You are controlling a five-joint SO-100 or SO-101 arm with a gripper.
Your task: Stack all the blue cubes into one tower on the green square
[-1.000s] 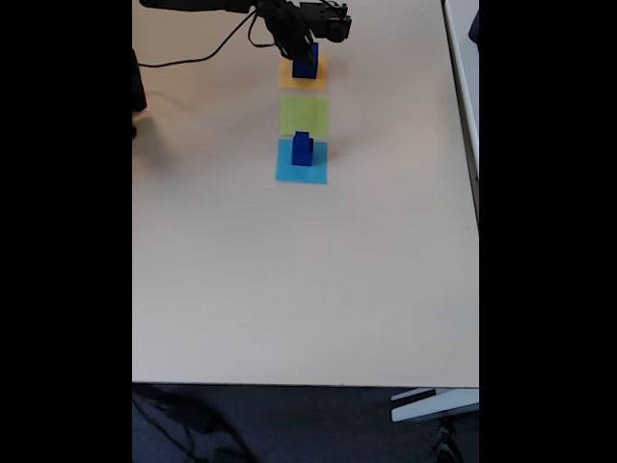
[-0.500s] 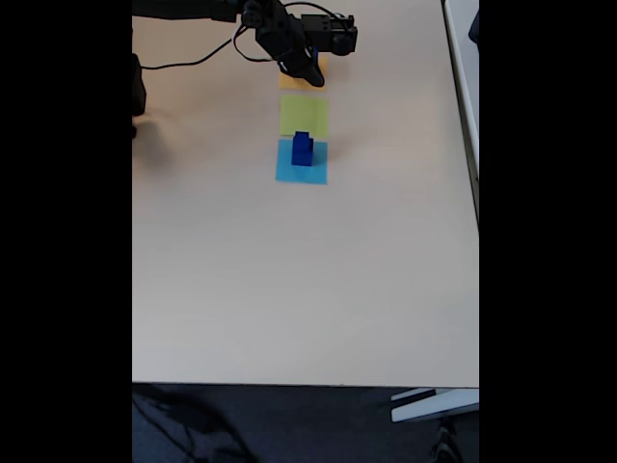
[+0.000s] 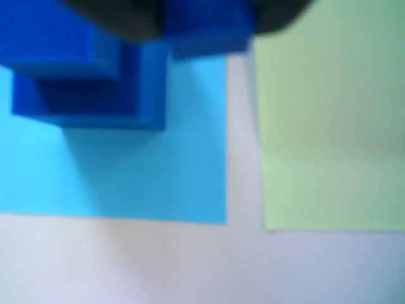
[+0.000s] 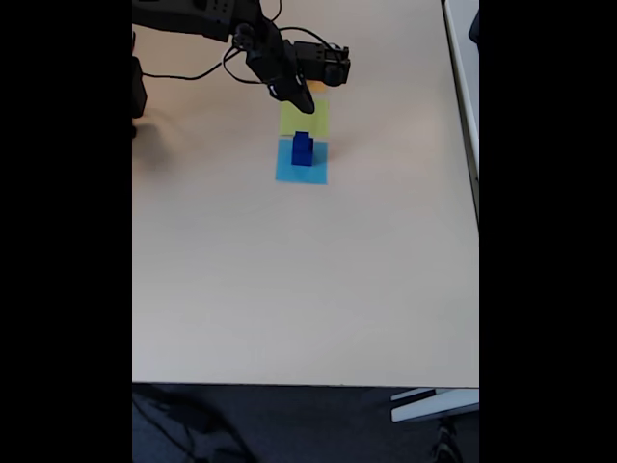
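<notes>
Gripper point(image 4: 301, 100) sits over the far edge of the green square point(image 4: 305, 118), near the far edge of the tabletop point(image 4: 289, 280), arm reaching in from the far-left corner. Wrist view shows a navy block point(image 3: 205, 28) right under the dark gripper body at the top edge, probably a blue cube in the jaws, but it's blurred and I cannot tell for sure whether the jaws are clenched on it or released.

Just beyond it in the wrist view: two blue cubes point(image 3: 88, 76) already stacked, smaller on larger, standing on the light-blue paper square point(image 3: 126, 171). Fixed view confirms that stack point(image 4: 303, 149) at the far side of the light-blue square, just beside the green one. A sliver of orange-yellow square point(image 4: 316, 86) peeks out behind the arm.

Green square is bare in both views, no cube on it.

Progress: early, judging from layout. Nothing is on the target yet. Two cubes are stacked but on the wrong colour, so they need moving over. Third cube seems to be in transit toward the light-blue square. Left: place the third cube on the stack, then rebuild the tower on green.
</notes>
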